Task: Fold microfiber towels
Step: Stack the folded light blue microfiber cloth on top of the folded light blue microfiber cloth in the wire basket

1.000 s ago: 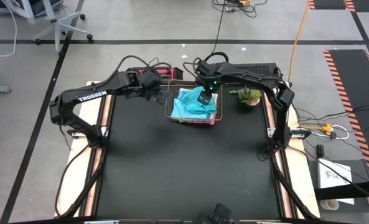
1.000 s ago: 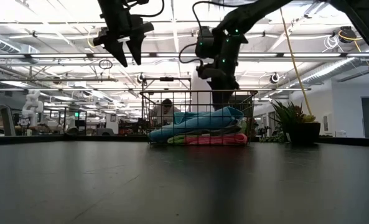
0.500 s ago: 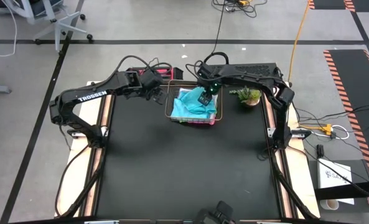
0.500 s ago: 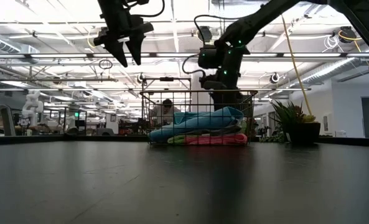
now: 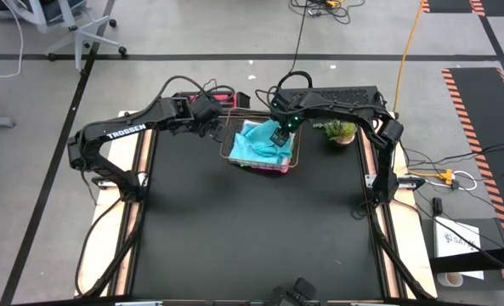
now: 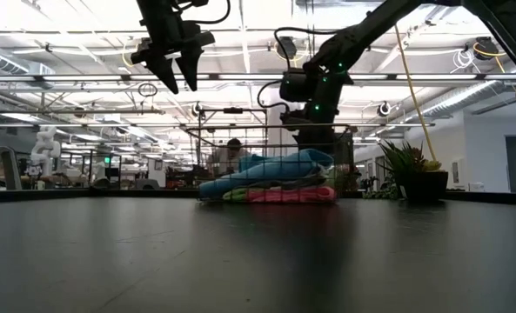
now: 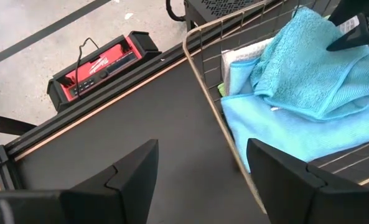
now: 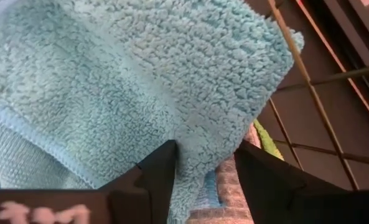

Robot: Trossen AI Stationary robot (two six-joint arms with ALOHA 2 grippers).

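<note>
Between the right gripper's [image 8: 200, 163] part-open fingers [image 8: 148, 180] sits a loose fold of the top blue towel [image 5: 258, 140], lying flat in the basket [image 5: 229, 146] over grey, green and pink towels, well below and to the right of the left gripper's [image 7: 200, 171] wide, empty fingers.

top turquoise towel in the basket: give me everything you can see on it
The top turquoise towel is a fluffy, looped microfiber cloth with a stitched hem, crumpled rather than folded. It lies on top of the stack in the copper wire basket, over a second turquoise towel. Grey, lime green and pink cloth edges show beneath it. The right gripper has its dark fingers pressed into the pile, around a ridge of it, not yet pinching. The left gripper hangs open above the table, apart from it.
</note>
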